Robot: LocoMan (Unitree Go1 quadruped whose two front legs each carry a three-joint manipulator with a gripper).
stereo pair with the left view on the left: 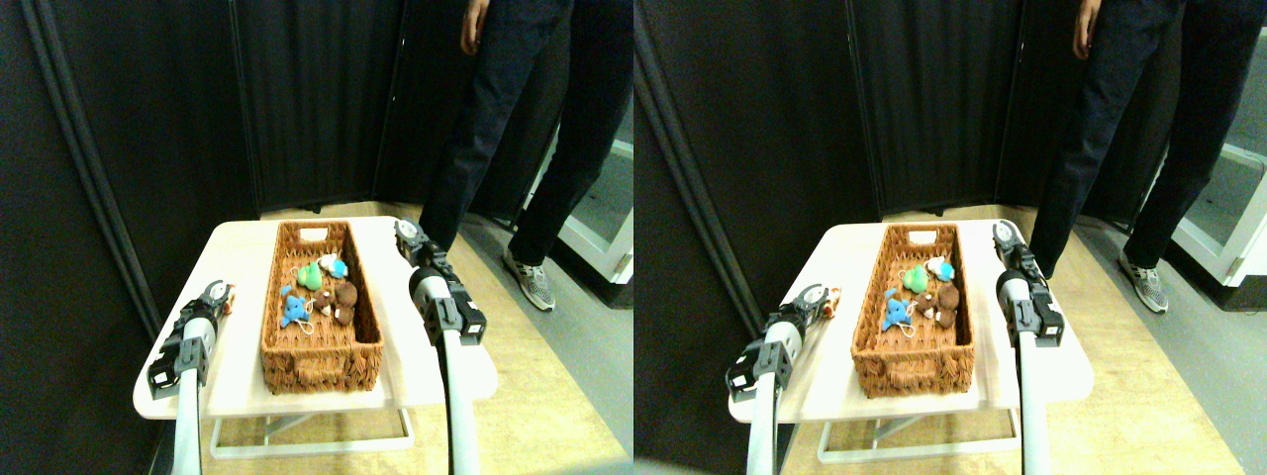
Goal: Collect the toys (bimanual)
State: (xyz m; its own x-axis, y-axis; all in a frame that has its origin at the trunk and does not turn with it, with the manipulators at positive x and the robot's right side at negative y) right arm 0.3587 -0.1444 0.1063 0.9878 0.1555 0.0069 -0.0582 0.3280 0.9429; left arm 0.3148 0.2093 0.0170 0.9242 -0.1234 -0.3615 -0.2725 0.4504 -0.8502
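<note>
Five toys are lying inside the wicker basket (322,315): blue toy (294,309), green toy (309,275), white-teal toy (333,265) and two brown toys (340,302). An orange toy (229,294) is sitting at the left gripper (214,294); whether the jaws are clamping it cannot be told. The right gripper (407,236) is hovering just beside the basket's right rim, jaw state indeterminable. Risk: a weak grasp is likely to drop the orange toy onto the table (233,356).

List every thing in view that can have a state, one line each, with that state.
Wicker basket: upright on the table, holding toys.
Blue toy: lying in the basket.
Green toy: lying in the basket.
White-teal toy: lying in the basket.
Brown toys: lying in the basket.
Orange toy: at the left gripper, outside the basket.
Right gripper: raised beside the basket, nothing seen in it.
</note>
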